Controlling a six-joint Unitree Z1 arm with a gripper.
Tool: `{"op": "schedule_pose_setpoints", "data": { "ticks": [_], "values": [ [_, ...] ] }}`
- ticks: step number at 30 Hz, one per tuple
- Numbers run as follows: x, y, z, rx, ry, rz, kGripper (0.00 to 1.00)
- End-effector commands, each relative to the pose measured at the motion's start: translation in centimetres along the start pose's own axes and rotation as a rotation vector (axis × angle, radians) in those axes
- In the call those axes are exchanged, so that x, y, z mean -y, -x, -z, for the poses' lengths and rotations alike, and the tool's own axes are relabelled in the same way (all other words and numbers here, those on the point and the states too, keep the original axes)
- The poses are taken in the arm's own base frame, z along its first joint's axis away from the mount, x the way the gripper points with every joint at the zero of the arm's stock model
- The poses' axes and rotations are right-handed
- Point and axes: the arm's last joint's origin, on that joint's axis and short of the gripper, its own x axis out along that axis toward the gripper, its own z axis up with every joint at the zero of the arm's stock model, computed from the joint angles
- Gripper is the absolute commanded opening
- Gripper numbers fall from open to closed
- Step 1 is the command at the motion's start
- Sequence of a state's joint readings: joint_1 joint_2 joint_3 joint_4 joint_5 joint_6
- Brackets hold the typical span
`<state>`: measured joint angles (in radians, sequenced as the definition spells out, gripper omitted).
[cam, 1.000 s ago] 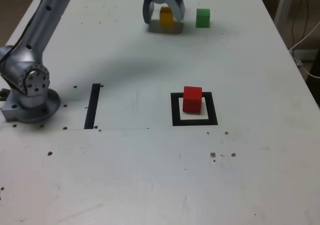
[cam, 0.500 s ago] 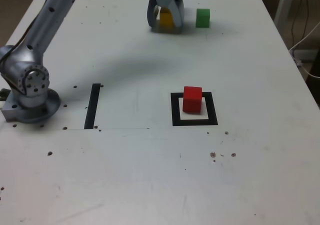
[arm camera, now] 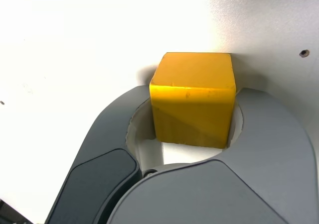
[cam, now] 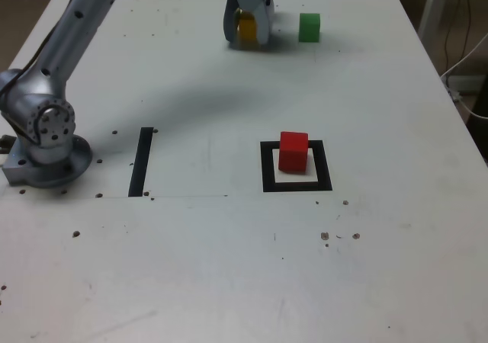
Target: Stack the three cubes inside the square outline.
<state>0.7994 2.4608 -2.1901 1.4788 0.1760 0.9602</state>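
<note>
Since the frame a second ago I see the jaws drawn in around the yellow cube (cam: 246,26), which was framed loosely between wide fingers then and now shows only as a narrow yellow strip between them. My gripper (cam: 248,29) sits at the upper middle of the exterior view, low over the white table (cam: 229,282). On the wrist view the gripper (arm camera: 192,134) has its two grey fingers (arm camera: 279,134) curving in to both sides of the yellow cube (arm camera: 193,98), narrow and pressed against it, so I read it as clamped on that cube.

Just to the exterior view's right of the gripper stands the green cube (cam: 309,27), near but apart. The red cube (cam: 293,151) sits in the middle of the frame, inside the square outline (cam: 297,184), toward its far edge. A straight black strip (cam: 142,161) lies left of centre, beside the arm's base (cam: 46,156).
</note>
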Motion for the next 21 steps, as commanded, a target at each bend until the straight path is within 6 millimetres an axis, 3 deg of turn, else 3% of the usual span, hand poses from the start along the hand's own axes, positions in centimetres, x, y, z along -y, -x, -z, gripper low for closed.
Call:
{"op": "schedule_pose_setpoints", "data": {
  "ticks": [1,8,21],
  "values": [
    [0.4,0.4,0.0,0.001,-0.006,0.0,0.29],
    [3.3,2.8,-0.5,0.023,-0.025,-0.005,0.29],
    [15.3,8.6,-1.1,0.082,-0.013,-0.017,0.29]
  ]
}}
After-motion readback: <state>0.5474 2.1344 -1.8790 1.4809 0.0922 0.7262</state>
